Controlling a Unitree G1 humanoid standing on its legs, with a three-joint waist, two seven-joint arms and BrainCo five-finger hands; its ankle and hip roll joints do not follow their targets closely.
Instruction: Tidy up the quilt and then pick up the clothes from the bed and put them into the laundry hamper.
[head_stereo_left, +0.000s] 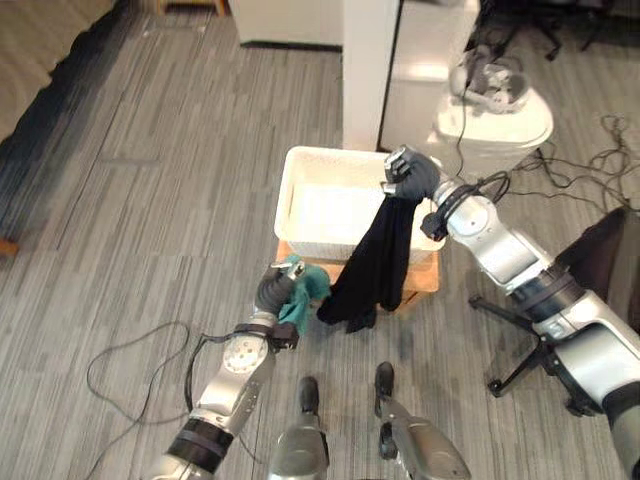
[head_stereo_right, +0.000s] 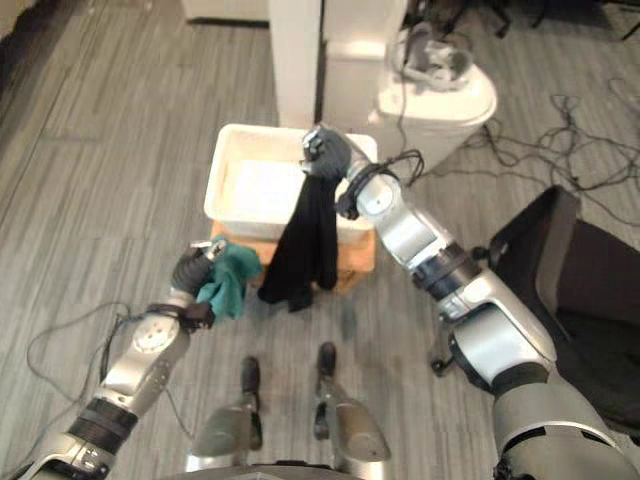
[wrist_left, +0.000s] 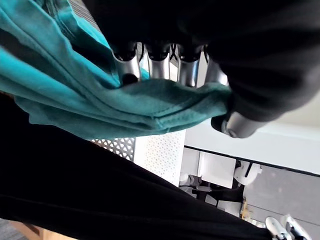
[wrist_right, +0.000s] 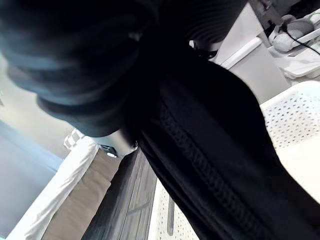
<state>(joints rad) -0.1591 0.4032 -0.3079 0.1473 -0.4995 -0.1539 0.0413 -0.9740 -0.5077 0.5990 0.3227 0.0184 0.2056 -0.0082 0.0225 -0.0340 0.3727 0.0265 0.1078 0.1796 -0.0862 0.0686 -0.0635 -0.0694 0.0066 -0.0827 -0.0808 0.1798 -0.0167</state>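
A white perforated laundry hamper sits on a low wooden stand on the floor ahead of me. My right hand is over the hamper's right rim, shut on a black garment that hangs down past the hamper's front wall. My left hand is lower, in front of the hamper's left corner, shut on a teal garment. In the left wrist view the fingers curl into the teal cloth, with the black garment beside it. The right wrist view shows the black cloth by the hamper's wall.
A white pillar and a white round bin stand behind the hamper. A black chair with a stand base is at the right. Loose cables lie on the grey floor at the far right. A dark bed edge runs along the upper left.
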